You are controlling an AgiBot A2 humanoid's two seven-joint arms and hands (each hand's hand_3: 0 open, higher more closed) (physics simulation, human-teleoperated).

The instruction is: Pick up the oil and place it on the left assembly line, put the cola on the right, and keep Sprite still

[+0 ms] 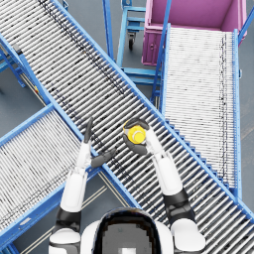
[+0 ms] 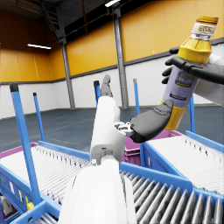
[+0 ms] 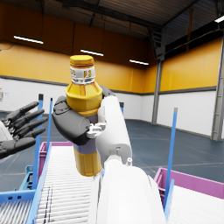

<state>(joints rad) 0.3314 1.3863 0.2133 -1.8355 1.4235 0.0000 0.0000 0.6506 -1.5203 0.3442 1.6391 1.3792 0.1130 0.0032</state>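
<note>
My right hand (image 1: 137, 141) grips a yellow oil bottle (image 1: 136, 134) upright above the middle roller conveyor (image 1: 74, 69); from above only its yellow cap shows. In the right wrist view the oil bottle (image 3: 85, 109) has a yellow body, a purple label and a yellow cap, with my right hand (image 3: 74, 122) wrapped around its waist. My left hand (image 1: 96, 149) is open, fingers spread, just left of the bottle and apart from it. The left wrist view shows the oil bottle (image 2: 188, 70) held beyond my left hand (image 2: 144, 124). No cola or Sprite is in view.
A left roller conveyor (image 1: 34, 158) branches off at the lower left, and a right roller conveyor (image 1: 198, 89) runs up to a pink bin (image 1: 193, 20). Blue rails (image 1: 163, 54) and posts edge each line.
</note>
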